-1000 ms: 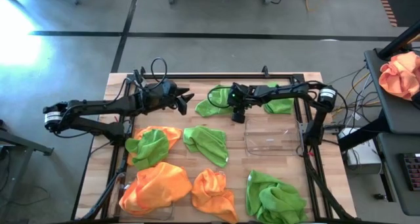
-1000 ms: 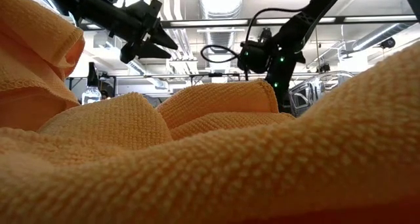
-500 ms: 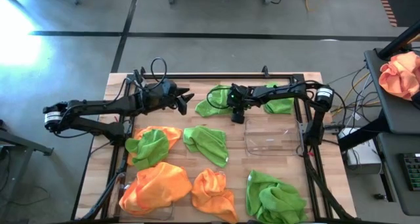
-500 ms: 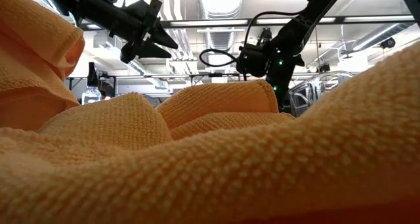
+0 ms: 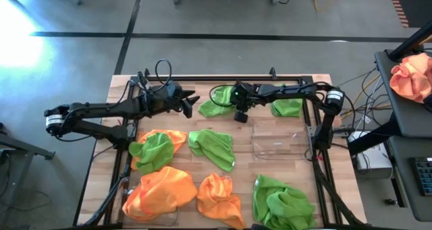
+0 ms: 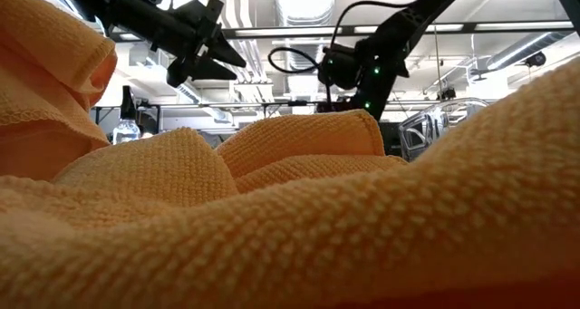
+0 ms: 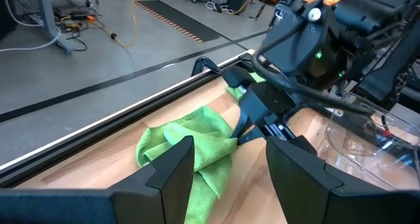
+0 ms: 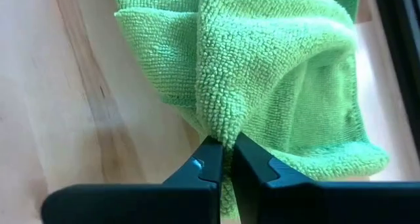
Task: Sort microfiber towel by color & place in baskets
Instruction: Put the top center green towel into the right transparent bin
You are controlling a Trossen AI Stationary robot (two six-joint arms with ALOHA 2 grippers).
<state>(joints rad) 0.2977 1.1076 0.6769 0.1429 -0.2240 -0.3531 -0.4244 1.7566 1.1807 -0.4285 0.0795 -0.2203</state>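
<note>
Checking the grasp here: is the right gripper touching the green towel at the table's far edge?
Touching. In the right wrist view the right gripper is pinched shut on a fold of the green towel.

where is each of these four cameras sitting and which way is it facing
High view: overhead, looking down at a slant on the wooden table; both arms show, left claw open, waiting.
Low view: at tabletop height, looking level across, mostly blocked by an orange towel; both arms overhead.
Left wrist view: past its own fingers toward the right arm.
Right wrist view: down on the right claw, shut on a green towel.
Shared: both wrist views and the high view show that green towel.
</note>
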